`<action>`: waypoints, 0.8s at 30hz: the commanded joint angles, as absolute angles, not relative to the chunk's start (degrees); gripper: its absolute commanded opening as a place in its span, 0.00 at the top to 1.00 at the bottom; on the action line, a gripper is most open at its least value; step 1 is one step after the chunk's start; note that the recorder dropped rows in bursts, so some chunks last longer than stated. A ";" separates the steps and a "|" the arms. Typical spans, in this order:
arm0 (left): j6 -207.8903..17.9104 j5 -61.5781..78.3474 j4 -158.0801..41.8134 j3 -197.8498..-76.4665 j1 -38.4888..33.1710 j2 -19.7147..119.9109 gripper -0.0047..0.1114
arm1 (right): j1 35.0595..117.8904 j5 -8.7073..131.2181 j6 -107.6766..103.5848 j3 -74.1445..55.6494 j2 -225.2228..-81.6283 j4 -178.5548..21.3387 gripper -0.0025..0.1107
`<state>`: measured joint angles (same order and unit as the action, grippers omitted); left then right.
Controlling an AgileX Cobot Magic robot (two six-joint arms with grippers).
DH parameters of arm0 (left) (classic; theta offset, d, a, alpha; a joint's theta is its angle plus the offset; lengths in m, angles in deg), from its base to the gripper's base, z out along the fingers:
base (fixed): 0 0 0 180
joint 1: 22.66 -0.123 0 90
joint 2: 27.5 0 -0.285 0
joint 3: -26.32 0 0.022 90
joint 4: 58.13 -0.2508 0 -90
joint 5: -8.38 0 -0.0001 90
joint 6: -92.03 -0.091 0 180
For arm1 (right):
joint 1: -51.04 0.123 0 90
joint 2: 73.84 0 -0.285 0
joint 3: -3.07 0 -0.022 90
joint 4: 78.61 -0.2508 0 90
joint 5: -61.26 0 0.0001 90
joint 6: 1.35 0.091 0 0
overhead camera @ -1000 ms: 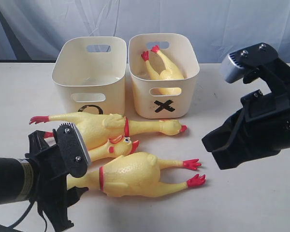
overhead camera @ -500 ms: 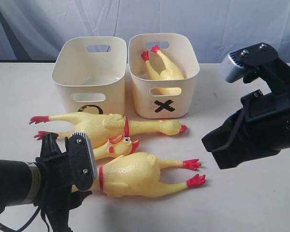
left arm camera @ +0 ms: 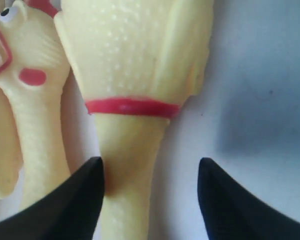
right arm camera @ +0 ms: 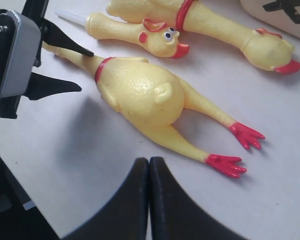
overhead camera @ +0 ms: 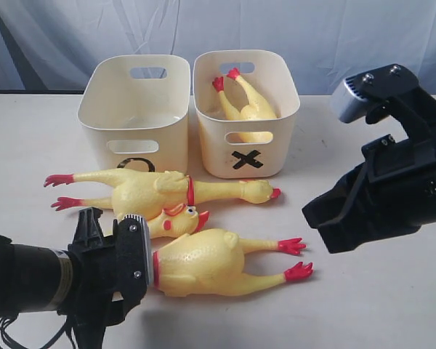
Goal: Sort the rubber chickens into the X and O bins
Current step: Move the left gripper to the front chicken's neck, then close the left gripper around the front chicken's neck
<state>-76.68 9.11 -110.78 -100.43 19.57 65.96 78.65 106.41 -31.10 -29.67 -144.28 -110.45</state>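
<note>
The pale surface point(overhead camera: 378, 298) carries everything. At the back stand the two cream bins, side by side and almost touching: the O bin point(overhead camera: 171, 142) on the left of the exterior view, the X bin point(overhead camera: 218, 149) on the right, each with its black mark on the near wall.

In front of the bins lie the two big chickens, both with their long axis running left to right. The rear large chicken point(overhead camera: 149, 190) lies just before the O bin. Its red feet point left and its red beak points right, ending below the X mark, and a red band rings its neck. The front large chicken point(overhead camera: 200, 262) lies the other way round. Its red feet splay out to the right, while its banded neck runs left, toward the left arm. Its head is hidden behind that arm.

A smaller chicken point(overhead camera: 171, 222) is wedged between those two, touching both, with its beak pointing right. Another small chicken point(overhead camera: 245, 102) sits inside the X bin, tilted, red feet up by the back rim and its body sloping down toward the near wall.

The left gripper point(left arm camera: 150, 165) has its black fingers point(left arm camera: 80, 200) spread apart on either side of the front chicken's neck, just behind the red band. One is right against the neck and the other stands off it. The right gripper point(right arm camera: 149, 162) hangs over bare surface to the right of the chickens, its fingers pressed together with nothing between them.
</note>
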 commanded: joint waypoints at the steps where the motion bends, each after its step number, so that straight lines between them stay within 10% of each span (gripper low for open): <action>1: -76.46 9.37 -111.87 -101.45 19.77 66.29 0.50 | 78.54 106.08 -31.21 -29.91 -143.87 -110.66 0.99; 24: -76.53 10.56 -120.55 -104.45 19.77 67.68 0.53 | 78.54 106.08 -31.21 -29.91 -143.87 -110.66 0.99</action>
<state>-76.89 10.45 -121.24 -104.05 19.57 67.25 78.65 106.41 -31.10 -29.67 -144.28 -110.54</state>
